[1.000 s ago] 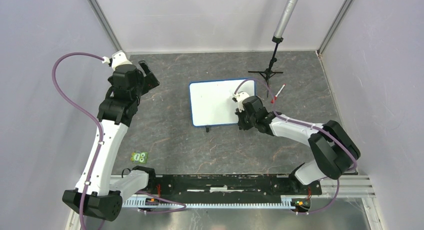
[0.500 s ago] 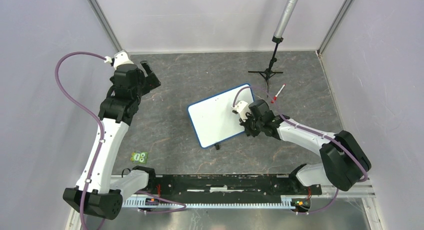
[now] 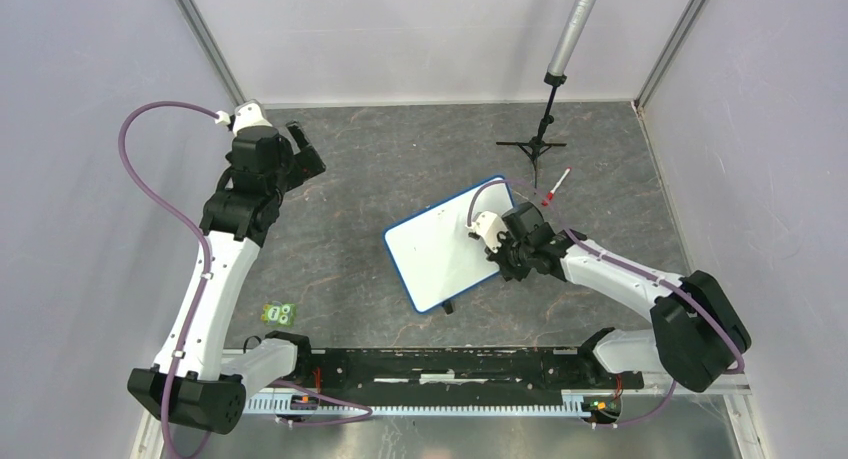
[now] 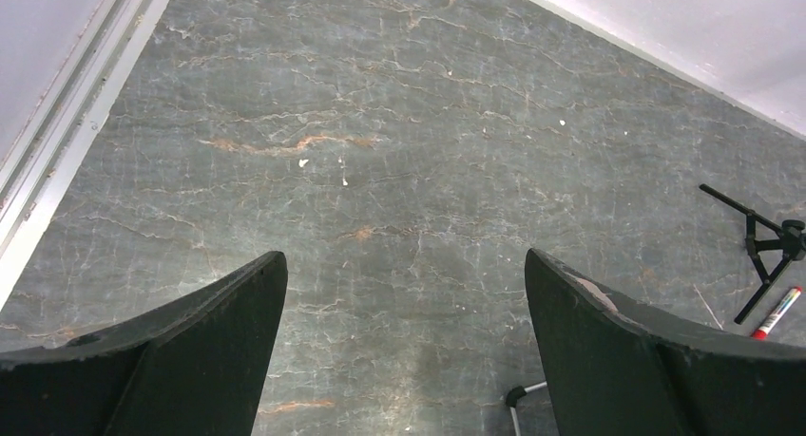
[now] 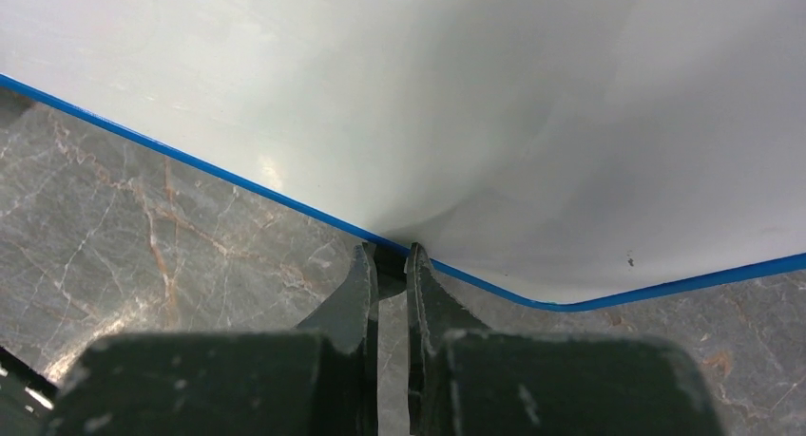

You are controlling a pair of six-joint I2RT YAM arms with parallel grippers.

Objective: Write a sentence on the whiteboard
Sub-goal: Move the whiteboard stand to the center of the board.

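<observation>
Rotated counterclockwise and dragged nearer since a second ago, the whiteboard [image 3: 440,247] now lies skewed at mid-table. Its surface is blank, so no sentence has been begun. Its blue near rim is pinched by the closed right gripper [image 5: 390,257], and repositioning is judged to be under way. A red marker [image 3: 556,186] is left unheld beside the stand [image 3: 538,144]. The left gripper [image 4: 404,274] is held wide open and empty at far left.

The top external camera looks steeply down from above and behind the arm bases and takes in the whole counter [image 3: 340,269]. The left wrist camera looks down and forward past the left end effector [image 4: 404,257] from well above the counter. It shares the red marker [image 4: 777,312] and tripod stand [image 4: 787,238] with the top view. The right wrist camera sits close against the whiteboard [image 5: 475,94] rim.
</observation>
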